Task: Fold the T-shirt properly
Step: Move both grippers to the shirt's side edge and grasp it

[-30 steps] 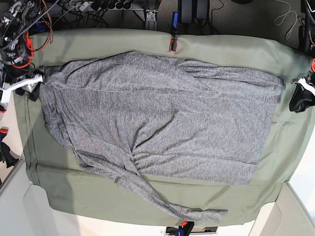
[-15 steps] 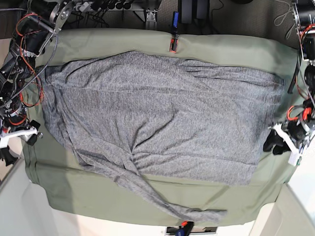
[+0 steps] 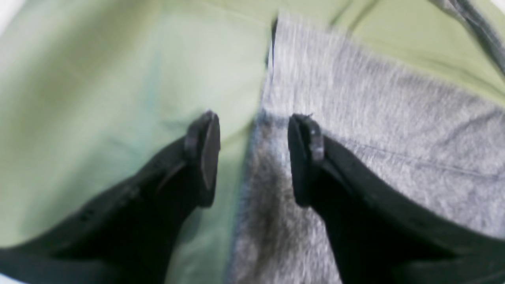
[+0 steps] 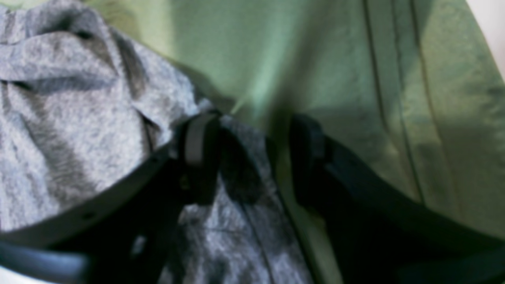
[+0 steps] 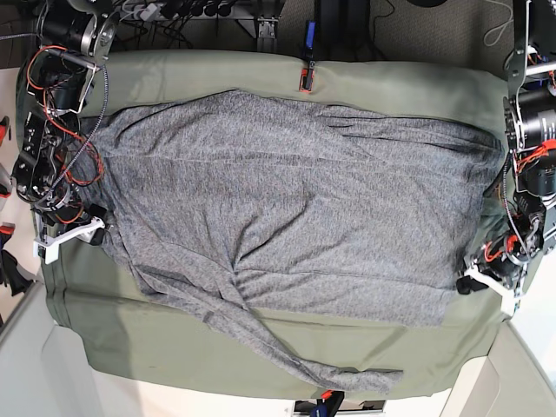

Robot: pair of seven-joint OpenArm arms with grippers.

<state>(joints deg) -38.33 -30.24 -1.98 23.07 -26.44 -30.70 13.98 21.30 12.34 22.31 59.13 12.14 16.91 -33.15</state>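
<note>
The heather-grey T-shirt [image 5: 287, 208] lies spread flat on the olive-green table cloth [image 5: 391, 82], one sleeve trailing toward the front edge. My left gripper [image 5: 466, 283] is at the shirt's front right corner. In the left wrist view the gripper [image 3: 252, 154] is open, and the shirt's edge [image 3: 375, 130] runs between the jaws. My right gripper [image 5: 94, 228] is at the shirt's left edge. In the right wrist view the gripper [image 4: 252, 157] is open, straddling a bunched edge of the shirt [image 4: 71, 118], with one finger over green cloth [image 4: 355, 79].
A small red and black object [image 5: 305, 78] sits at the cloth's back edge. Cables and equipment crowd the back left [image 5: 52, 61] and right [image 5: 534, 113]. The trailing sleeve [image 5: 347, 378] ends near the table's front edge.
Both arms have moved inward and lower onto the shirt's side edges: the right gripper to the left edge, the left gripper to the front right corner. The shirt lies as before.
</note>
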